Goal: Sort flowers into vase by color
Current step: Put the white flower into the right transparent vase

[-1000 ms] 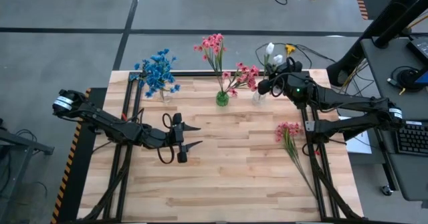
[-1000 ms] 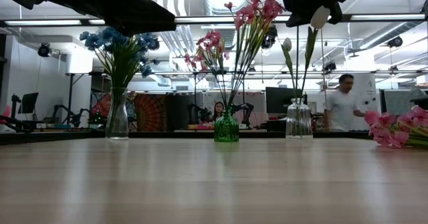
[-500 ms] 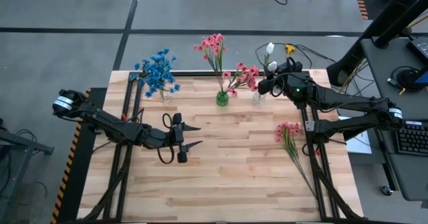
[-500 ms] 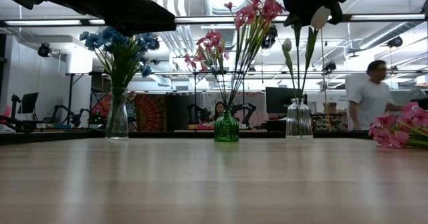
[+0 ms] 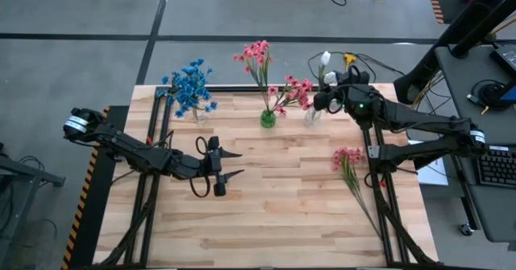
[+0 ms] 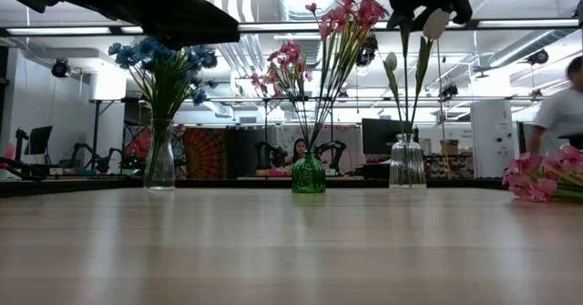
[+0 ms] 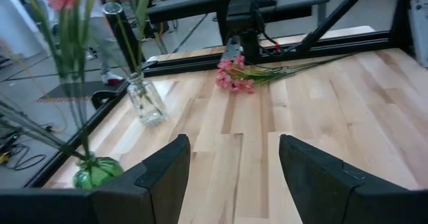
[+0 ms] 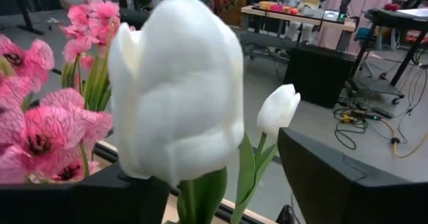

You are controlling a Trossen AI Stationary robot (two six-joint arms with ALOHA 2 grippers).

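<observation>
A white tulip-like bud on a thin green stem (image 8: 175, 90) sits right between the right gripper's (image 5: 331, 95) dark fingers, which are letting go of its stem just under the head, above the clear glass vase (image 6: 406, 163) at the back right of the light wooden table (image 5: 274, 197). A second white bud (image 8: 278, 109) already stands in that vase, its head rising beside the released one. In the low view the released bud (image 6: 435, 23) stands under the gripper at the top of the picture, its stem running down toward the vase mouth. Next to this vase, in the middle of the back edge, a round green glass vase (image 6: 308, 173) holds tall pink-red flower clusters (image 6: 351, 12). At the back left a clear glass vase (image 6: 159, 158) holds the bright blue flower clusters (image 5: 190, 87). One more bunch of pink-red flowers on long green stems (image 5: 348, 164) lies flat on the table near the right edge, well apart from the vases. The left gripper (image 5: 224, 167) hovers over the table's left-centre, its fingers spread wide and holding nothing. Beyond the table, a person in a white shirt (image 6: 559, 109) shows at the right edge of the low view.
</observation>
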